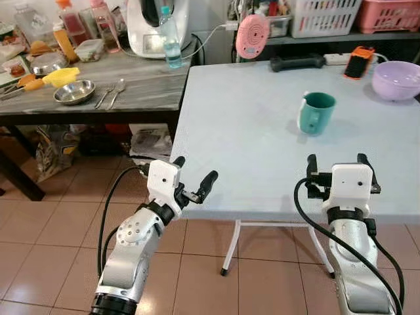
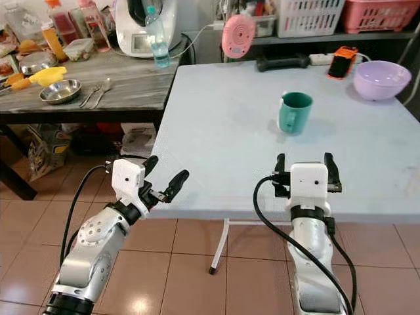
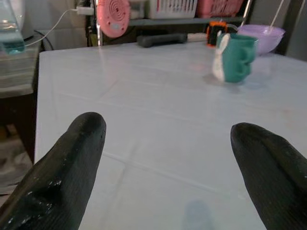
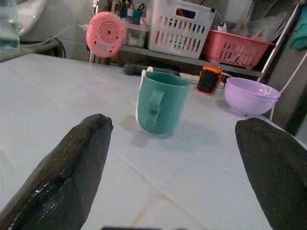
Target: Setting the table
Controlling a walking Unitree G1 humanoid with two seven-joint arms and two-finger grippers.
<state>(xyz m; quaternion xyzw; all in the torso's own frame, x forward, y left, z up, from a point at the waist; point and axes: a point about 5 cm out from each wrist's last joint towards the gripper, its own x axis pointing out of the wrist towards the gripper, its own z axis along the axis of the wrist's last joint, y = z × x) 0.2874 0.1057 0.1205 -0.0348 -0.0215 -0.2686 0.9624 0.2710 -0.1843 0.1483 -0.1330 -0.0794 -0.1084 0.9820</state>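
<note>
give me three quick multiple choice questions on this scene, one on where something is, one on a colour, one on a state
1. Where does the mug stand?
A. on the pale table
B. on the floor
C. in the pink basket

2. What colour is the bowl?
A. red
B. purple
C. black

3. How are the right gripper's fingers?
A. shut on the mug
B. shut on a fork
C. open, holding nothing

Answers: 1 A, the mug sits on the tabletop ahead of the right gripper. 2 B, the bowl at the table's far right corner is pale purple. 3 C, the right wrist view shows both fingers wide apart with only table between them.
</note>
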